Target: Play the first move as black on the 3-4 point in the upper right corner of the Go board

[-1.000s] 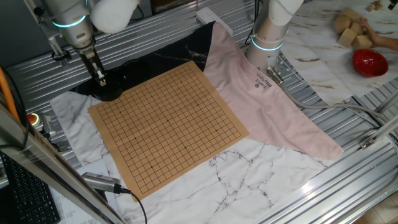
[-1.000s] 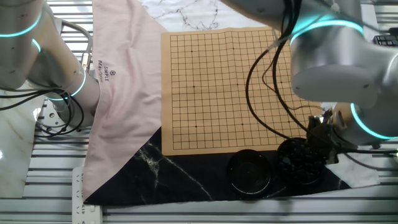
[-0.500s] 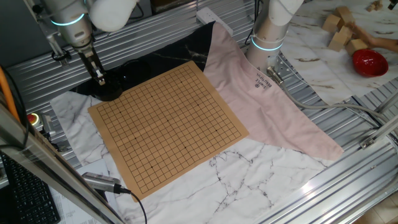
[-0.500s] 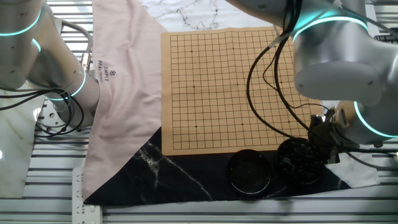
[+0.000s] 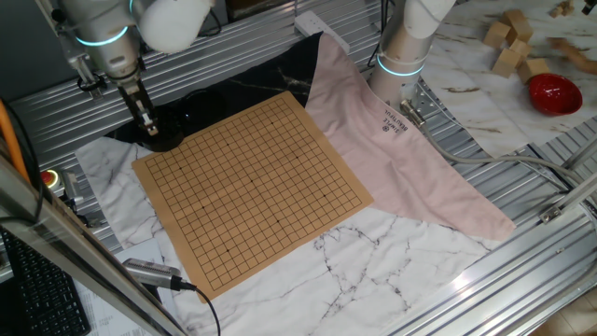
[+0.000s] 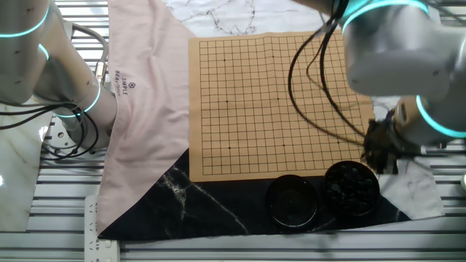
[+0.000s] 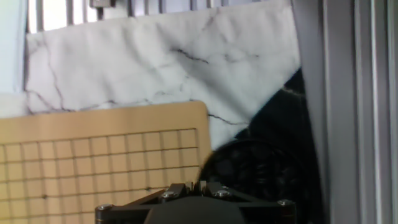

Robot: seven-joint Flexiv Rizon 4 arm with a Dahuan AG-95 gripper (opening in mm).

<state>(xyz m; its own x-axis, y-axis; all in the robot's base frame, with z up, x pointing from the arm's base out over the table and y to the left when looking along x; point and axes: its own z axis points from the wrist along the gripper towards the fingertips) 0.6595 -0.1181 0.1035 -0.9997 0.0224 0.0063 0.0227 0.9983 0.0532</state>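
Observation:
The tan Go board lies bare, with no stone on its grid; it also shows in the other fixed view and in the hand view. The 3-4 point is an unmarked crossing and nothing sets it apart. My gripper hangs just above the bowl of black stones beside a board corner. In the other fixed view the gripper is at the bowl's edge. In the hand view the gripper has its jaws nearly together on something small and dark, a black stone, mostly hidden. The bowl lies below.
A second round black bowl sits on the black marbled cloth next to the stone bowl. A pink cloth covers the board's far side by a second arm's base. A red object and wooden blocks lie far right.
My gripper has risen a little from the bowl of black stones, jaws still together. At far right, a hand and wooden blocks have shifted. The board has not changed.

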